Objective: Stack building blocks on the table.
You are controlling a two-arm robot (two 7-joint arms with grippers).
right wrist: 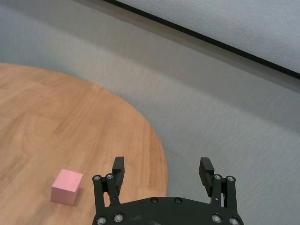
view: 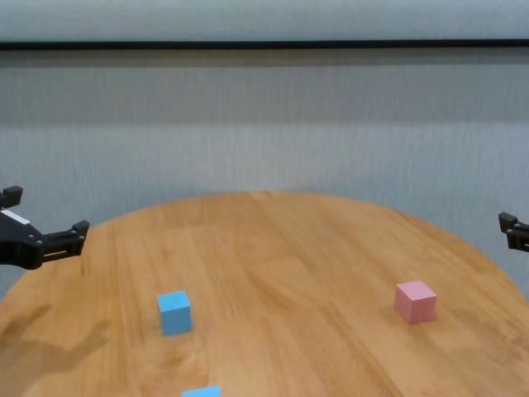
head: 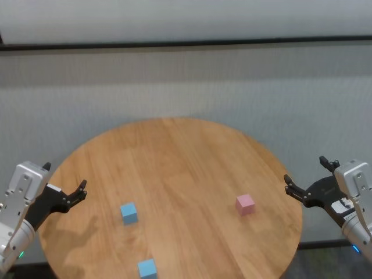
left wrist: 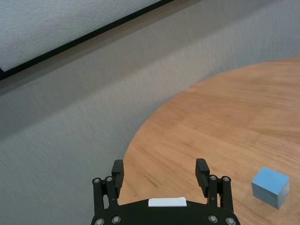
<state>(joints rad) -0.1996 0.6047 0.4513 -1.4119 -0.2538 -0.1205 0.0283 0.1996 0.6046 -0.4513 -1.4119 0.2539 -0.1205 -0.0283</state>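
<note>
Jaws spread wide and empty on both grippers: left gripper over the bench's left edge, right gripper just off its right edge. Pink block sits near the right gripper. Two light blue blocks sit apart, left-centre, unstacked.

Round wooden table fills the lower frame. One light blue block sits lower left; a second blue block is cut off at the bottom edge. Pink block sits lower right. Left gripper enters at left edge, jaws apart; right gripper barely shows at right edge.
</note>
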